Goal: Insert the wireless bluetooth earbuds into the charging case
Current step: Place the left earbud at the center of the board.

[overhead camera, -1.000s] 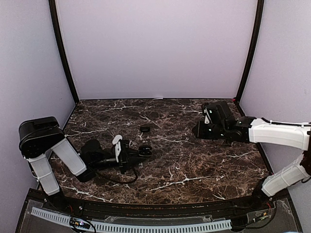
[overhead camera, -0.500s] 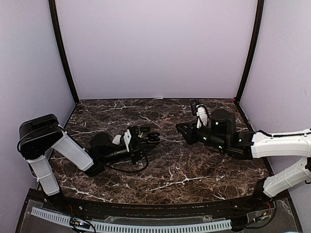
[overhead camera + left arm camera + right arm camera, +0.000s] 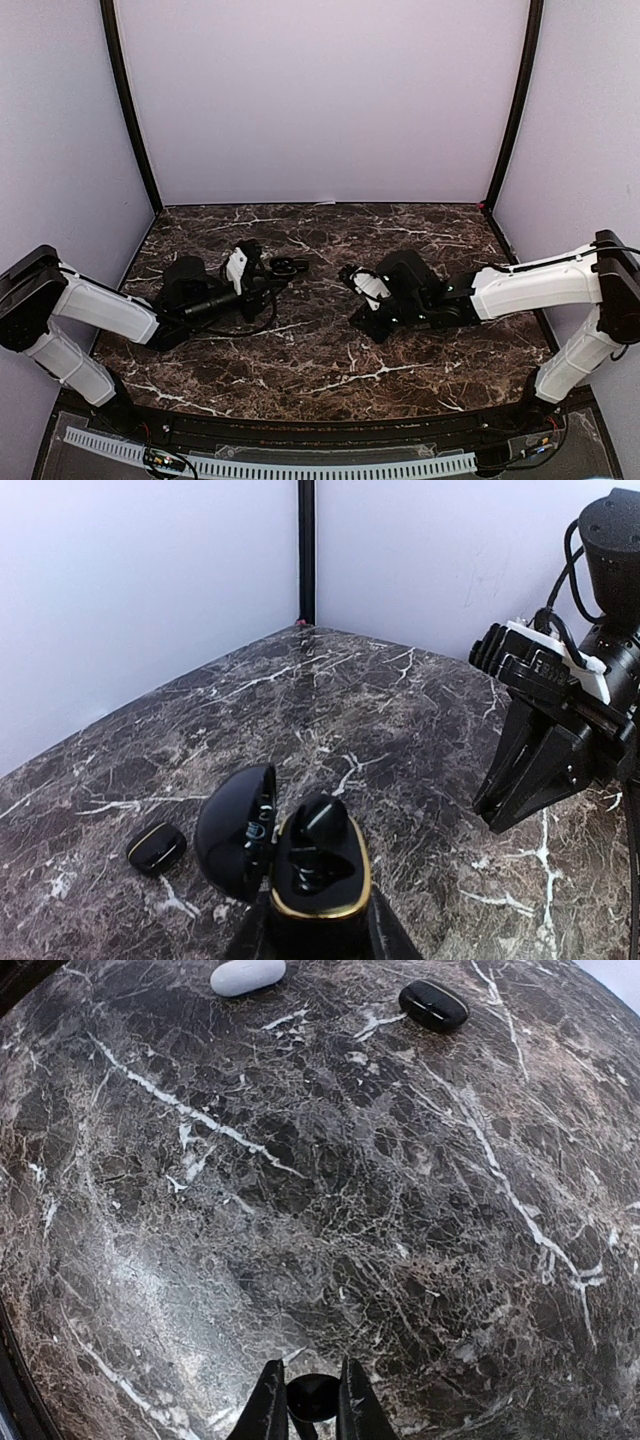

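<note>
Right arm swung inward since the earlier view. Left gripper (image 3: 319, 940): clamped on open case (image 3: 322, 872); first bud (image 3: 322, 820) apparently seated inside. Right gripper (image 3: 305, 1402): pinching second bud (image 3: 312, 1396), right of case, apart. Outstanding: insert second bud.

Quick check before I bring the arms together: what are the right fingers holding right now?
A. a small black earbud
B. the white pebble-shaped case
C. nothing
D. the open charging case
A: in the right wrist view the right fingers pinch a small black earbud, while the white case lies apart on the table and the open charging case sits in the left fingers.
</note>
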